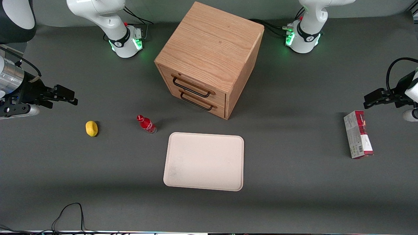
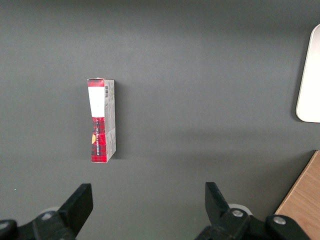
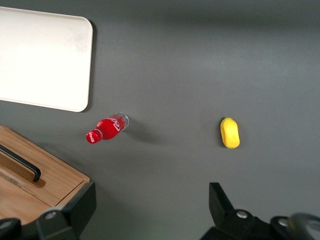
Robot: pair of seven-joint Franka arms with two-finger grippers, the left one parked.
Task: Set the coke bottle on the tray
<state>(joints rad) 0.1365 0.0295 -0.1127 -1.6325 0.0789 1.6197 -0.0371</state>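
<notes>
The dark grey table (image 1: 294, 182) carries a pale tray (image 1: 204, 161) near the front camera. The coke bottle (image 1: 146, 124) stands on the table beside the tray's corner. The gripper (image 1: 67, 96) hangs well apart, fingers spread, holding nothing.

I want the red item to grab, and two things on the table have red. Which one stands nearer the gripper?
The coke bottle, a small capped bottle between lemon and tray. The open gripper hovers nearby; the red-and-white carton lies toward the parked arm's end.

No readable text anywhere. White lettering on coke bottle (image 1: 146, 124) and print plus barcode on carton (image 1: 358, 134) are both illegible.
</notes>
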